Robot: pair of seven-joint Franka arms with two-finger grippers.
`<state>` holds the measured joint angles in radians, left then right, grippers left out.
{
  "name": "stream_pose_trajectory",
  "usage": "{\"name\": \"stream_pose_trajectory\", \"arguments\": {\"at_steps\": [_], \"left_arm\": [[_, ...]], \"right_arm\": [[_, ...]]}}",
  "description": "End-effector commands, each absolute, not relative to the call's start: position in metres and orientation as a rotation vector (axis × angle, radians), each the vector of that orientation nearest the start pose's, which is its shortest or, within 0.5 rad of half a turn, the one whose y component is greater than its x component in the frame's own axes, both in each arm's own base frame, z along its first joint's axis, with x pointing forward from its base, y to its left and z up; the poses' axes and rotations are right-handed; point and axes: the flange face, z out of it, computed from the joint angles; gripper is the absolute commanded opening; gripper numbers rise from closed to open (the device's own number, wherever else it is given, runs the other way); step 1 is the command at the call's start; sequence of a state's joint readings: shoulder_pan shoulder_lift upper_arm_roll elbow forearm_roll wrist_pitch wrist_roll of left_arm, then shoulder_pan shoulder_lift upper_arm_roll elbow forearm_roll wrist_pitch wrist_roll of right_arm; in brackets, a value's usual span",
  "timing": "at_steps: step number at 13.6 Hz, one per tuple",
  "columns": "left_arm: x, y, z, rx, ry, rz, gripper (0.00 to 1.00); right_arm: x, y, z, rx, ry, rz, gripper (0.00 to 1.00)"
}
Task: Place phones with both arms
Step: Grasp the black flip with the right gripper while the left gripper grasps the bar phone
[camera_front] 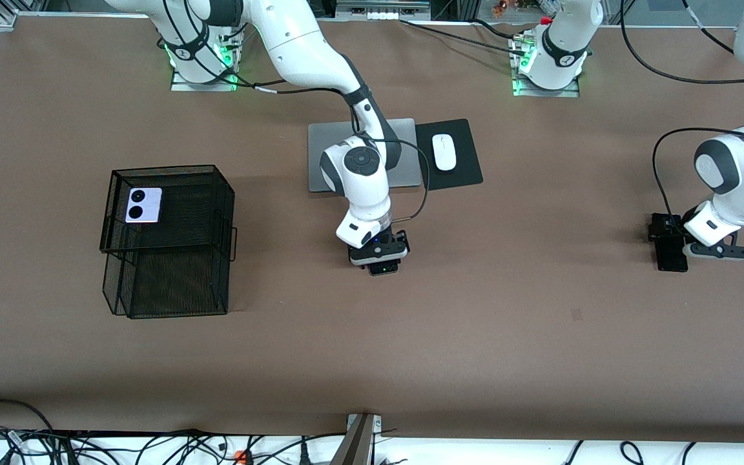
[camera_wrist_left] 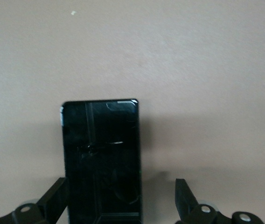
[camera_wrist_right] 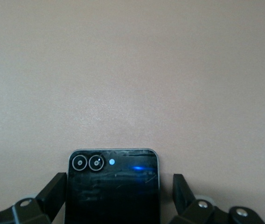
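Right gripper point(camera_front: 383, 265) hangs over the squarish black folded phone point(camera_wrist_right: 113, 186), nearer the front camera than the laptop point(camera_front: 320, 155), fingers wide and astride it. Left gripper point(camera_front: 669, 248), fingers wide, straddles the slim black slab phone point(camera_wrist_left: 101, 158). Both phones look rigid, glossy and slippery: grip the long edges.

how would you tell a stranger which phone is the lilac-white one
Find the black wire basket toward the right arm's end of the table. The lilac-white phone lies on its upper tier, squarish, with two black camera circles; the other phones are black and lie on the table.
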<state>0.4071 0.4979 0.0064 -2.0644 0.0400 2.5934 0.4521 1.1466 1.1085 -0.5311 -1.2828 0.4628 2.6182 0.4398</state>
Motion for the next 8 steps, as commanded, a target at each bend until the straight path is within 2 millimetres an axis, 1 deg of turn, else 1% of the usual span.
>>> {"name": "stream_pose_trajectory", "arguments": {"at_steps": [1, 3, 4, 5, 6, 7, 8], "left_arm": [[0.556, 0.25, 0.189, -3.108, 0.111, -0.062, 1.0], [0.556, 0.256, 0.185, -3.109, 0.097, -0.062, 1.0], [0.555, 0.259, 0.181, -3.11, 0.092, -0.055, 1.0], [0.555, 0.261, 0.18, -3.103, 0.083, -0.084, 1.0], [0.554, 0.262, 0.173, -3.102, 0.078, -0.088, 1.0], [0.554, 0.261, 0.17, -3.106, 0.06, -0.083, 1.0], [0.554, 0.26, 0.169, -3.107, 0.061, -0.081, 1.0]], "right_arm": [[0.555, 0.536, 0.162, -2.984, -0.226, -0.621, 0.87], [0.555, 0.537, 0.163, -2.981, -0.222, -0.62, 0.43], [0.555, 0.537, 0.165, -2.979, -0.205, -0.621, 0.28], [0.555, 0.538, 0.169, -2.973, -0.191, -0.622, 0.15], [0.552, 0.541, 0.171, -2.975, -0.193, -0.618, 0.11], [0.552, 0.538, 0.176, -2.979, -0.184, -0.613, 0.11], [0.553, 0.529, 0.19, -2.979, -0.153, -0.601, 0.11]]}}
